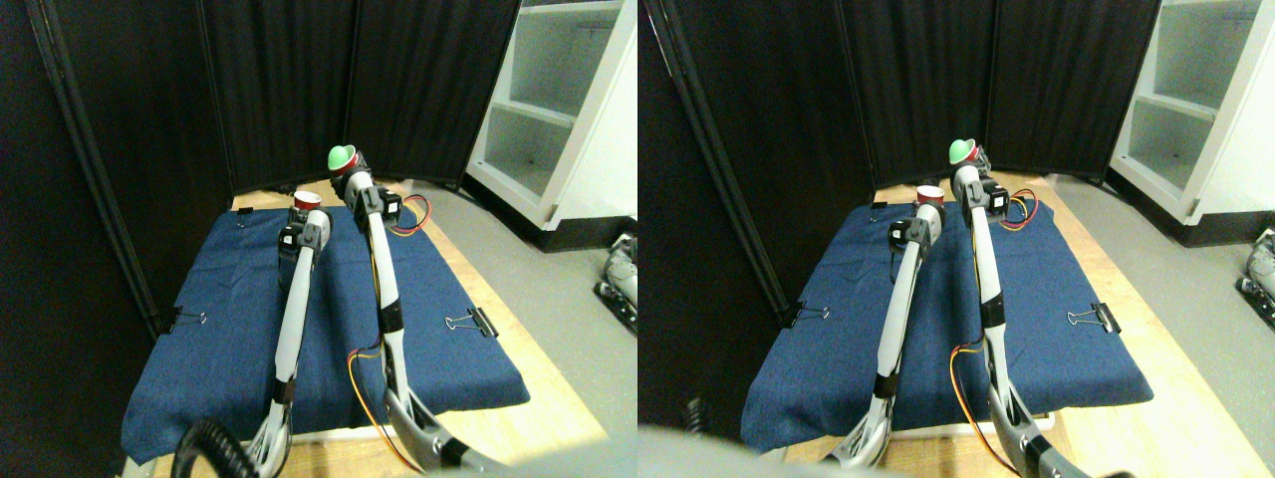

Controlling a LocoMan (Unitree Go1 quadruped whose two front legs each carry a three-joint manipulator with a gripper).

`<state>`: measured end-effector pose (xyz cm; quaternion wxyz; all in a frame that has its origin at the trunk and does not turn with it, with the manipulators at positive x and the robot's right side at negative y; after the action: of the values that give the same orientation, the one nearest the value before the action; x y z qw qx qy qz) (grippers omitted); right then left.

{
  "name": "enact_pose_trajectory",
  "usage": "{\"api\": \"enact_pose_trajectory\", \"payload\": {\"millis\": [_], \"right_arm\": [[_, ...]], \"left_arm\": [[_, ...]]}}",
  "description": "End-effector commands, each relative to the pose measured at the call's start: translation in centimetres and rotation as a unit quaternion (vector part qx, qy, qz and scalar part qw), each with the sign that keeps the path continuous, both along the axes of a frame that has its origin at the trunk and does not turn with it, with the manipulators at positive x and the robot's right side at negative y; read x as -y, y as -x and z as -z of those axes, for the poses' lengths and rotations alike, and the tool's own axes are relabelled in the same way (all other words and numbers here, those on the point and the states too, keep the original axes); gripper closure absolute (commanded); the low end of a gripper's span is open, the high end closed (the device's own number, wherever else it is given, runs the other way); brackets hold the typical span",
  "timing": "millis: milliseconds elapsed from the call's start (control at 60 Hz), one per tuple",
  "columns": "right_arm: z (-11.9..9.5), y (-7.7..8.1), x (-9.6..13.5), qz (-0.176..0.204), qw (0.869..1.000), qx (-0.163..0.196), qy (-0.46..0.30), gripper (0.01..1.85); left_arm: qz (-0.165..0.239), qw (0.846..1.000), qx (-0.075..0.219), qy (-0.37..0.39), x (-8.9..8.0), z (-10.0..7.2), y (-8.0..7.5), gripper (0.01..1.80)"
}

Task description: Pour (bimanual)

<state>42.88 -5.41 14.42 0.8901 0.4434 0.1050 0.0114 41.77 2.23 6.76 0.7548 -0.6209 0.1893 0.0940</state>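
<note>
Jaws cannot be made out on either manipulator at this size, so whether they are apart or clamped cannot be told; only what sits at each tip can be reported. At the left gripper [305, 212] a red cup [307, 201] is seen with its white rim upward, upright and low, just above the far part of the blue cloth [229, 329]. It is judged to be presented there as the receiving vessel, kept level so that nothing spills. At the right gripper [351, 174] a green cup [342, 156] is carried higher and tilted, its mouth turned toward the red cup, just beside and above it. This height and lean are read as the pouring posture: the source is raised over the receiver so that the contents fall into it. Whether anything is flowing cannot be seen.

Outward from the tips, both pale limbs are stretched up from the bottom edge, nearly parallel, with coloured wires trailing along the right one. The cloth is pinned to the wooden board [518, 339] by binder clips [473, 322], presumably to stop it sliding under the work.
</note>
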Motion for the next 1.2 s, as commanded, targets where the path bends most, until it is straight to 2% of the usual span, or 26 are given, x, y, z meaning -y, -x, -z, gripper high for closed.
{"api": "enact_pose_trajectory", "payload": {"millis": [17, 267, 450, 567, 833, 933, 1100, 1117, 1200], "right_arm": [[-0.7, -0.1, 0.1, 0.008, 1.0, 0.016, -0.006, 1.53], [0.2, -0.9, 0.4, 0.0, 1.0, 0.0, -0.006, 1.53], [0.7, -1.5, 0.6, -0.038, 0.999, 0.003, 0.034, 1.53], [0.9, -1.7, 0.7, -0.043, 0.998, 0.001, 0.042, 1.53], [0.5, -1.5, 0.7, -0.044, 0.995, 0.006, 0.087, 1.53], [0.5, -1.7, 0.7, -0.057, 0.993, 0.014, 0.101, 1.53], [0.4, -1.4, 0.4, -0.064, 0.991, 0.008, 0.115, 1.53], [0.3, -1.4, 0.4, -0.077, 0.99, 0.013, 0.119, 1.53], [0.1, -1.3, 0.3, -0.085, 0.987, 0.016, 0.133, 1.53]], "left_arm": [[0.004, 1.0, 0.017, 0.021, 0.6, -1.1, 0.0, 1.48], [0.03, 0.999, 0.013, 0.028, 1.1, -1.6, 0.5, 1.48], [0.03, 0.999, 0.009, 0.026, 1.2, -1.5, 0.3, 1.48], [0.029, 0.999, 0.008, 0.026, 1.3, -1.5, 0.2, 1.48], [0.025, 0.999, 0.007, 0.018, 1.1, -1.0, -0.3, 1.48], [0.025, 0.999, 0.004, 0.02, 1.1, -0.7, -0.5, 1.48], [0.014, 1.0, -0.002, 0.025, 1.4, -0.6, -0.4, 1.48], [0.014, 1.0, -0.004, 0.027, 1.3, -0.6, -0.4, 1.48], [0.016, 0.999, -0.004, 0.027, 1.2, -0.6, -0.5, 1.48]]}}
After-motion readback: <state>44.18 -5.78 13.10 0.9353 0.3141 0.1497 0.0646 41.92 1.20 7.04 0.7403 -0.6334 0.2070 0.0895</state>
